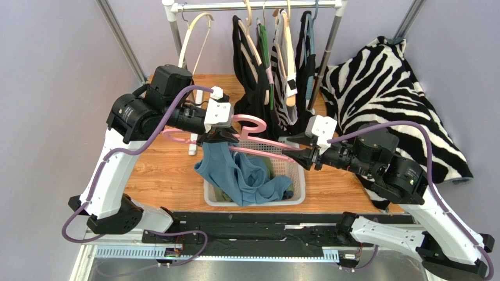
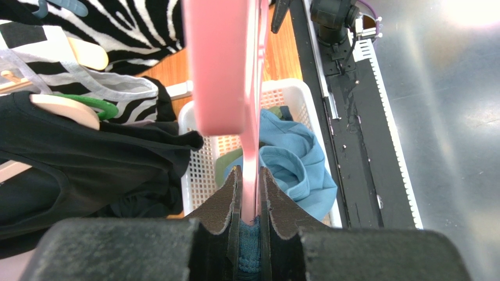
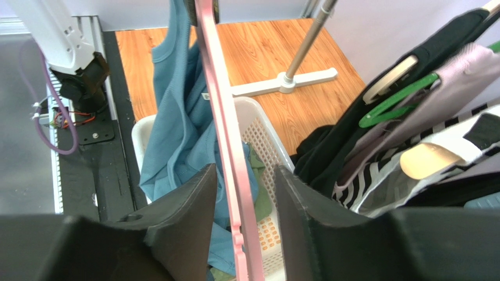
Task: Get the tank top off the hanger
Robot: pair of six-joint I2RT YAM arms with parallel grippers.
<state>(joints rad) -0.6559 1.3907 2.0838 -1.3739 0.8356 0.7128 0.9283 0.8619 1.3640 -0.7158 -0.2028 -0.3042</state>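
A pink hanger [image 1: 249,124] is held level above the white basket [image 1: 296,201]. My left gripper [image 1: 212,137] is shut on the hanger [image 2: 223,70] near its middle, and a bit of blue cloth is pinched between the jaws under it. The blue tank top [image 1: 240,175] hangs from the hanger by that gripper and drapes down into the basket. My right gripper [image 1: 290,153] is open at the hanger's right end. In the right wrist view the pink bar [image 3: 220,117] passes between the fingers [image 3: 245,170] without touching them, and the tank top [image 3: 176,117] hangs to the bar's left.
Behind the basket stands a clothes rail [image 1: 258,6] with several dark and striped garments on hangers [image 1: 276,64] and one bare cream hanger [image 1: 196,35]. Its foot [image 3: 287,82] rests on the wooden table. A zebra-print cloth [image 1: 387,99] lies at the back right.
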